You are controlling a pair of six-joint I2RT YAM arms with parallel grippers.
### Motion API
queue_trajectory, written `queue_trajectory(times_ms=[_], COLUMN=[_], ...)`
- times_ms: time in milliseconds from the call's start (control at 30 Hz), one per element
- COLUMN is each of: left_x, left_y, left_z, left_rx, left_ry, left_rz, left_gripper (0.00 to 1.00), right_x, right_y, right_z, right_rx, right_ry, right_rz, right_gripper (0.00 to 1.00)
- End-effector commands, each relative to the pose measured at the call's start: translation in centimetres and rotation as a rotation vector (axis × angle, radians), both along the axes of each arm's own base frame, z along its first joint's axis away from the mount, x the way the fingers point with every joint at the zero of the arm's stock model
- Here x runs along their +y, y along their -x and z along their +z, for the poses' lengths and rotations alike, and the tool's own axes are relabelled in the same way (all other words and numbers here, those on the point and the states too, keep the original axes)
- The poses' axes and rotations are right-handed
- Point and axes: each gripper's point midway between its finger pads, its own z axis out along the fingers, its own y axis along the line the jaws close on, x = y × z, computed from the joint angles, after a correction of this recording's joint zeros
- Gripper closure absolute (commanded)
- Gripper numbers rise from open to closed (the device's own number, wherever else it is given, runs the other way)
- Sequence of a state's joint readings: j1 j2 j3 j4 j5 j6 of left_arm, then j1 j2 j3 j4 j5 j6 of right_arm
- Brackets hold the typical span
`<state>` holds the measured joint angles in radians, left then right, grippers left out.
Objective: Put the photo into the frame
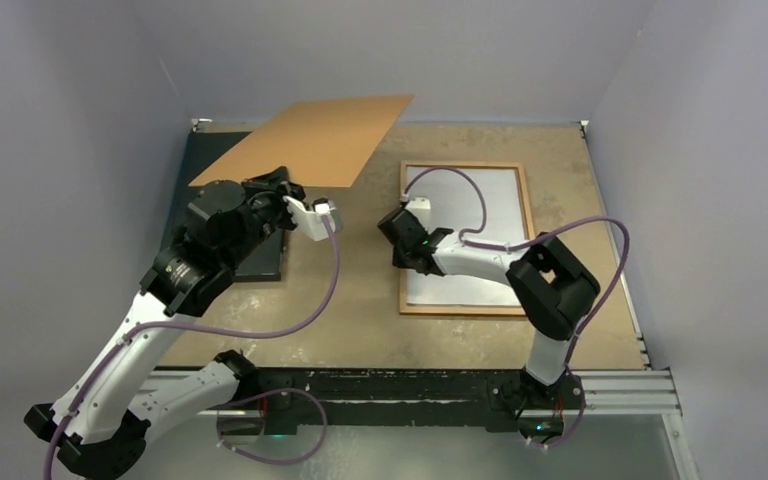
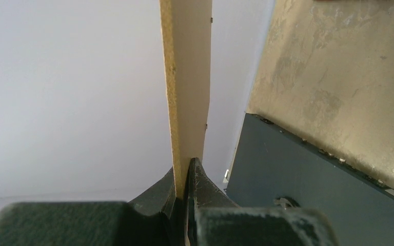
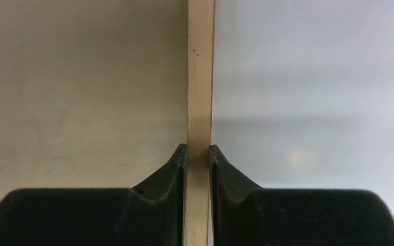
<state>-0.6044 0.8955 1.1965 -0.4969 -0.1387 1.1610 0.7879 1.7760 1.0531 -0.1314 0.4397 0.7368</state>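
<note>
Frame (image 1: 465,165): lies flat on the right half of the surface (image 1: 360,300), long side running away from the arms. A pale sheet (image 1: 490,200) fills its opening. Whether that is the photo lying face down or glass cannot be told. No printed picture shows in any view.

Board (image 1: 305,140): plain brown, lifted clear of everything and tilted over the far left corner. Likely held away so the frame's opening is free to work in.

Mat (image 1: 258,262): dark, flat on the left, partly under the left arm.

Left pincer (image 2: 184,171): clamped on the board's near edge, the thin board between its fingers.

Right pincer (image 3: 198,151): closed astride the frame's left wooden border, one finger touching each side. Probably dragging the frame across the surface.

Judgement: the back is off; the photo is not confirmed seated.

Room: pale grey walls (image 1: 380,50) on three sides. The surface is mottled tan and scuffed, with a metal rail (image 1: 620,385) along the near edge, by the arm bases.
</note>
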Motion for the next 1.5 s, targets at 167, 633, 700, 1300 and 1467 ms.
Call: queue_trajectory(times_ms=[167, 633, 700, 1300, 1467], left_x=[0.9, 1.1, 1.1, -1.0, -1.1], left_y=[1.3, 1.7, 1.8, 4.3, 4.8], left_z=[5.8, 4.8, 4.8, 5.0, 5.0], left_rx=[-0.141, -0.106, -0.104, -0.093, -0.095], left_ry=[0.094, 0.055, 0.054, -0.016, -0.045], left_rz=[-0.002, -0.007, -0.011, -0.209, -0.239], left_gripper=[1.0, 1.0, 1.0, 1.0, 1.0], right_x=[10.9, 13.9, 12.6, 1.5, 3.3], right_y=[0.5, 2.2, 3.0, 2.0, 3.4], right_z=[2.9, 17.4, 19.3, 32.3, 32.1], right_rx=[-0.017, -0.244, -0.323, -1.063, -1.109], right_ry=[-0.097, -0.347, -0.335, 0.131, 0.135], right_rz=[0.187, 0.495, 0.565, 0.961, 1.184], right_gripper=[0.94, 0.41, 0.22, 0.01, 0.04])
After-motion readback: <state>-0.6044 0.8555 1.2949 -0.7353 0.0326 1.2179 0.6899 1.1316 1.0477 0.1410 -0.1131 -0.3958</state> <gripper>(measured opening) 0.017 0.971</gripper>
